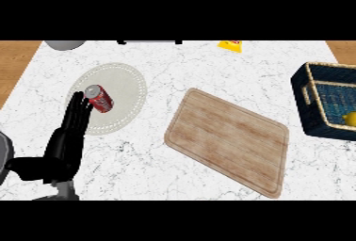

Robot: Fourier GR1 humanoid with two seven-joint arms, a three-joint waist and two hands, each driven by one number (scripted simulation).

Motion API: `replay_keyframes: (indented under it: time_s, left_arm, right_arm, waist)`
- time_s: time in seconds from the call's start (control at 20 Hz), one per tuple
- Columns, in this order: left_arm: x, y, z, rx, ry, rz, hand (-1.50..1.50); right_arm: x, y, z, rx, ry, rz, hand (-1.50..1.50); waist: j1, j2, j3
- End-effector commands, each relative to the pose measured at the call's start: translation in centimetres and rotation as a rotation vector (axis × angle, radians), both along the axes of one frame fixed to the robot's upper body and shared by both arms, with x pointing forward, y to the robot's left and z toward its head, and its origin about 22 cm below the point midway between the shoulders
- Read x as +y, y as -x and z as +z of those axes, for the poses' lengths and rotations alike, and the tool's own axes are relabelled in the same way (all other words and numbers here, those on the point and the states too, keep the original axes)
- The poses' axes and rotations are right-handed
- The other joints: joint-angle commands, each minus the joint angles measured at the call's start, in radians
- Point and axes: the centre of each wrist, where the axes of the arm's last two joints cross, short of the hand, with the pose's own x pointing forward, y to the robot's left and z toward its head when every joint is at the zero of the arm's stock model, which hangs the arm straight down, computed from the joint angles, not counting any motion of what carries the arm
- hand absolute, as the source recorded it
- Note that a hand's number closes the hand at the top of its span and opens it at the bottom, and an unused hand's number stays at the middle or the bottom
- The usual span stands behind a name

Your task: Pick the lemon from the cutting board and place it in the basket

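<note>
The wooden cutting board point(230, 139) lies bare in the middle of the white marble counter. At the right edge stands the dark blue basket point(306, 101) with a tan rim. The yellow lemon point(350, 118) lies inside it, at the view's right edge, partly cut off. My left hand point(67, 139) rests open at the lower left, fingers straight and pointing up toward a red can. My right hand does not show.
A red soda can point(99, 98) lies on a pale round placemat point(111, 98) at the left, just beyond my left fingertips. A grey object point(66, 44) and a yellow item point(231, 45) sit at the counter's far edge.
</note>
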Motion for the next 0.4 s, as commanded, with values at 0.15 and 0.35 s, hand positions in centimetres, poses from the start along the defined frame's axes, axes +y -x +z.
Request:
replay_keyframes:
  time_s: [0.15, 0.35]
  left_arm:
    - [0.7, 0.3, 0.2, -0.013, -0.002, 0.012, 0.0]
    - [-0.3, 0.3, -0.3, 0.006, 0.0, 0.004, 0.0]
  right_arm:
    - [-4.7, 6.4, 2.5, -0.063, -0.039, 0.047, -1.5]
    - [-6.0, 8.7, 2.5, -0.071, -0.105, 0.126, -1.5]
  waist:
    - [0.001, 0.001, 0.001]
    - [-0.004, 0.0, 0.001]
